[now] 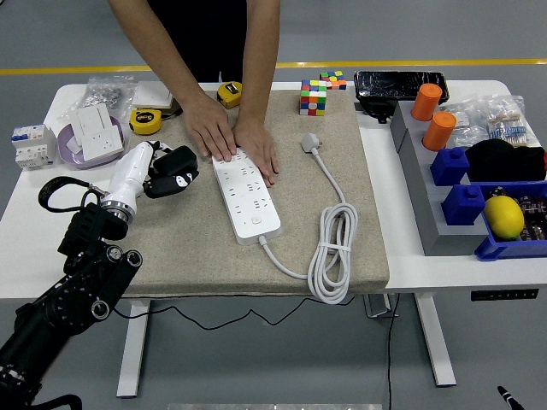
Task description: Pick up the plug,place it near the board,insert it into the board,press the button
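On the beige mat (342, 171), your left hand (167, 164) hovers left of the strip (246, 192), fingers curled, empty; the plug (310, 142) lies right, beyond the person's hands (232, 141) – expect no collision

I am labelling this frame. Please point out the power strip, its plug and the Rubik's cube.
power strip (247, 198), head view, middle of its white top face
plug (309, 142), head view, its grey head
Rubik's cube (313, 96), head view, its front face
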Tool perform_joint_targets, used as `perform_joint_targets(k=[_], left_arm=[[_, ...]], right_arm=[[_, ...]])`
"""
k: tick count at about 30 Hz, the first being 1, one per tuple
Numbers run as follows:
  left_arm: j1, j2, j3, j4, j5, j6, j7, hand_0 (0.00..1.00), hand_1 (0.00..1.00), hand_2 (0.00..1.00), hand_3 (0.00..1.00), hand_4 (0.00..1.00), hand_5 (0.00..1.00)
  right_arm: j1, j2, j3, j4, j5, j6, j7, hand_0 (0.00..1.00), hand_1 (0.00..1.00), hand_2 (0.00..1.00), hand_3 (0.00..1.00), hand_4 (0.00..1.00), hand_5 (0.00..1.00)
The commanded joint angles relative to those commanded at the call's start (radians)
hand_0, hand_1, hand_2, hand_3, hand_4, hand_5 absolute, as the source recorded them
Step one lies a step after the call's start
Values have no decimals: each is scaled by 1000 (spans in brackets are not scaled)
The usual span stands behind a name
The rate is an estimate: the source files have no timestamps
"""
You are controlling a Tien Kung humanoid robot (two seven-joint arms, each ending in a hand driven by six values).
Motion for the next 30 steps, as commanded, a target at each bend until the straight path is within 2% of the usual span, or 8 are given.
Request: perform_joint_targets(k=[8,13,14,19,20,25,26,30], left_arm=[[3,-5,-4,52,9,-7,-11,459,365,380,364,575,294],[3,-5,-5,61,-8,-38,-15,459,365,380,364,575,294],[3,-5,-6,62,-11,-51,-14,599,679,600,542,883,393],[5,-6,-9,64,-8,-87,-8,599,679,600,542,883,393],[6,-6,-9,64,-7,-89,-7,789,882,817,763,998,502],[8,-4,-10,63,-1,-109,0,789,882,817,763,998,502],[8,-4,-10,62,-1,-112,0,889,981,910,845,998,593],[13,-1,-13,50,-16,-131,-3,889,981,910,845,998,593]], right_arm=[[0,1,2,0,-2,0,-1,813,734,734,765,998,998],[1,1,2,0,-1,0,-1,813,734,734,765,998,998],[1,1,2,0,-1,0,0,813,734,734,765,998,998],[-1,1,2,0,-4,1,0,813,734,734,765,998,998],[-1,1,3,0,-5,1,0,813,734,733,765,998,998],[-1,0,3,0,-7,2,0,813,734,733,765,998,998],[-1,0,3,0,-7,2,0,813,734,734,765,998,998],[-2,0,4,0,-7,2,0,813,734,734,765,998,998]])
